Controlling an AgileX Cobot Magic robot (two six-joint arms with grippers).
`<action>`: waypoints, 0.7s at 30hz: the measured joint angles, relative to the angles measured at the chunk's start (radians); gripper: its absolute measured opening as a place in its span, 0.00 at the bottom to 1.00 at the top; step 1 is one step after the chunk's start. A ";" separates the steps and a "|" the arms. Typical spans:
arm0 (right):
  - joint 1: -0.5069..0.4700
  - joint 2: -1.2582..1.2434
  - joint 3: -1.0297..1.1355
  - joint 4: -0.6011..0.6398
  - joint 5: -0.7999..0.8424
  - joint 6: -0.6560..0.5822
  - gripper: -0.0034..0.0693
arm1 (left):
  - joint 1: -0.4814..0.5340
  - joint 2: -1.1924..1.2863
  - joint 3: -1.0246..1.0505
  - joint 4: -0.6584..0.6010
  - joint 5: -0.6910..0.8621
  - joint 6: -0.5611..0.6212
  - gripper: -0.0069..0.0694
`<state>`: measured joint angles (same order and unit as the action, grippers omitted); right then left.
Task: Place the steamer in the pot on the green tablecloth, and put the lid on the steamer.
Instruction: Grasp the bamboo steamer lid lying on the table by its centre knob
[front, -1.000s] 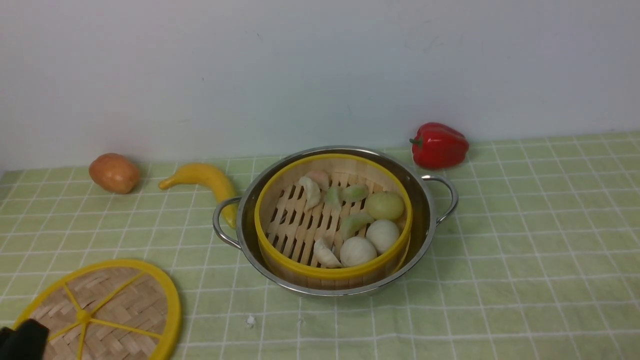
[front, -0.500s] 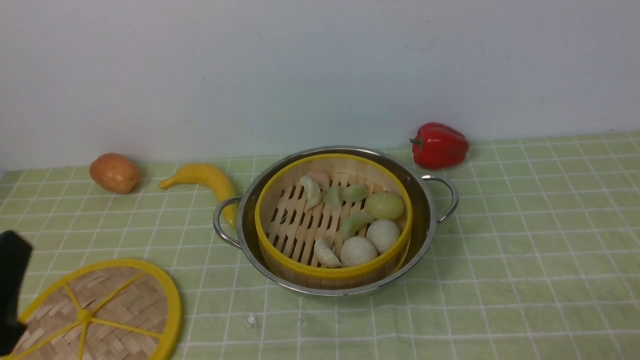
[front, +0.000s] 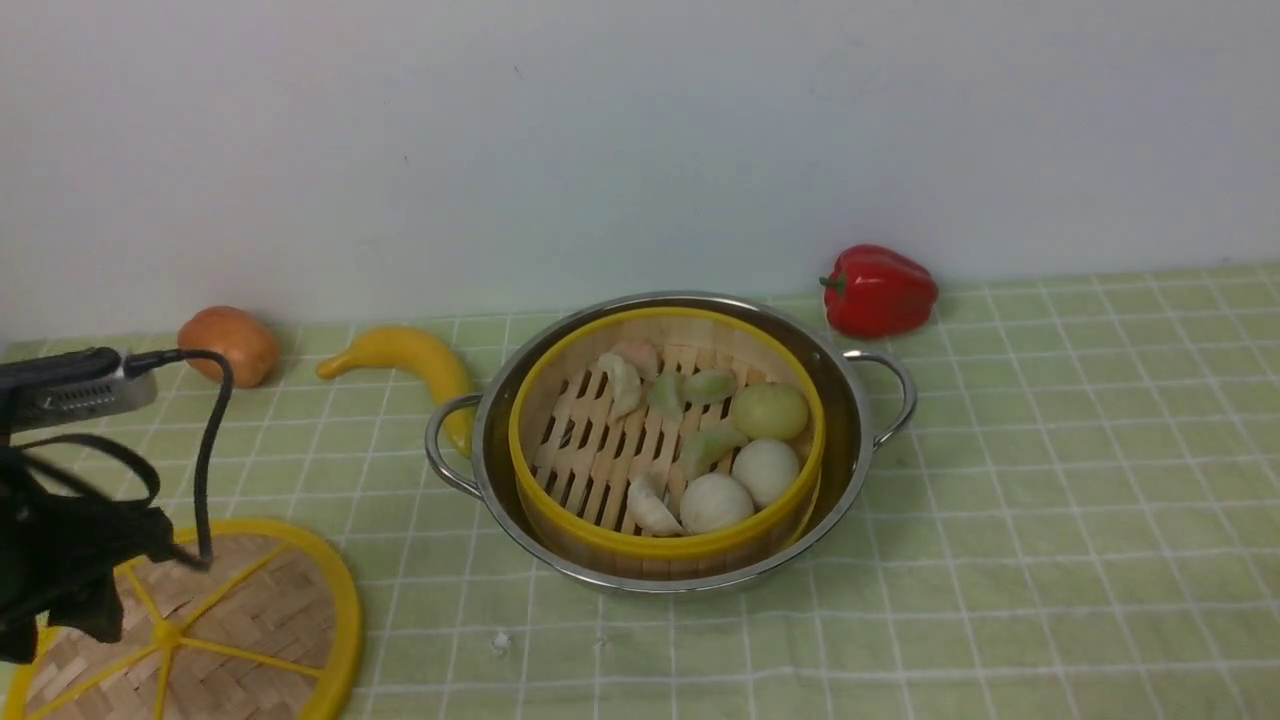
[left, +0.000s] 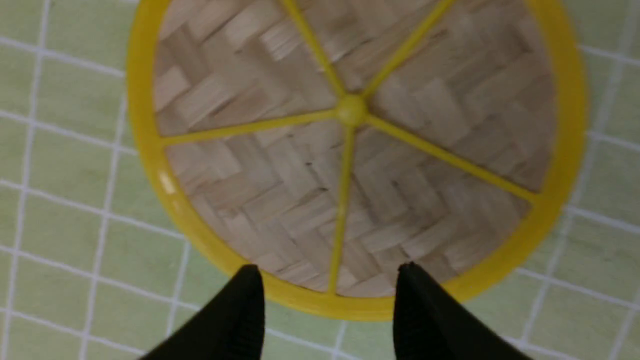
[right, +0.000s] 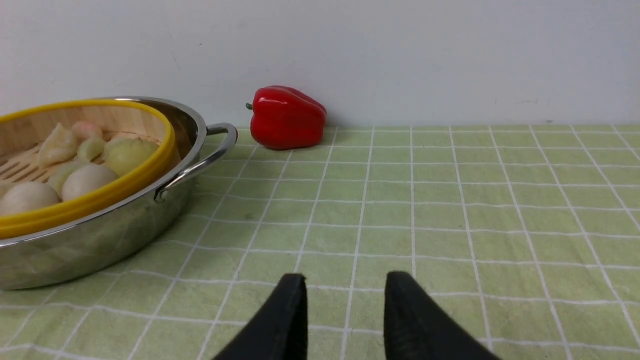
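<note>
The lid (front: 215, 625) lies flat on the green tablecloth (front: 1050, 500) at the near left corner, well apart from the pot, its woven face and yellow spokes up. The left arm (front: 60, 560) hangs over the lid's left part. In the wrist view the left gripper (left: 327, 274) has its jaws apart above the lid's yellow rim, with nothing clamped between them; the fingertips (left: 250, 285) do not touch the rim. The right gripper (right: 345, 277) is out of the front view. Its own camera shows the jaws spread and empty, low over bare cloth. A small white crumb (front: 500, 640) sits on the cloth just near of the pot.

The pot (front: 848, 440) stands in the middle of the cloth, one looped handle to each side. The steamer (front: 660, 545) sits inside it, uncovered, its yellow rim rising a little above the steel edge. White buns (front: 715, 500) and pale dumplings (front: 625, 382) rest on its slatted floor, mostly toward the right half.

Farther left, a banana (front: 410, 355) runs up to the pot's left handle, and a potato (front: 230, 345) lies beyond it by the wall. A red pepper (front: 880, 290) sits just behind the pot's right handle, against the white wall (front: 640, 130).
</note>
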<state>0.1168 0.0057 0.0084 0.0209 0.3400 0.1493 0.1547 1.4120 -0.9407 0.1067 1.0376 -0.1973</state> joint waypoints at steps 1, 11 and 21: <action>0.000 0.000 0.000 0.000 0.000 0.000 0.38 | 0.000 0.037 -0.030 0.015 0.011 -0.009 0.53; 0.000 0.000 0.000 0.000 0.000 0.003 0.38 | 0.000 0.325 -0.181 0.028 -0.011 -0.028 0.53; 0.000 0.000 0.000 0.000 0.000 0.003 0.38 | 0.000 0.453 -0.195 -0.044 0.006 0.001 0.51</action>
<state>0.1168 0.0057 0.0084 0.0209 0.3400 0.1524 0.1547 1.8649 -1.1360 0.0624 1.0436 -0.1962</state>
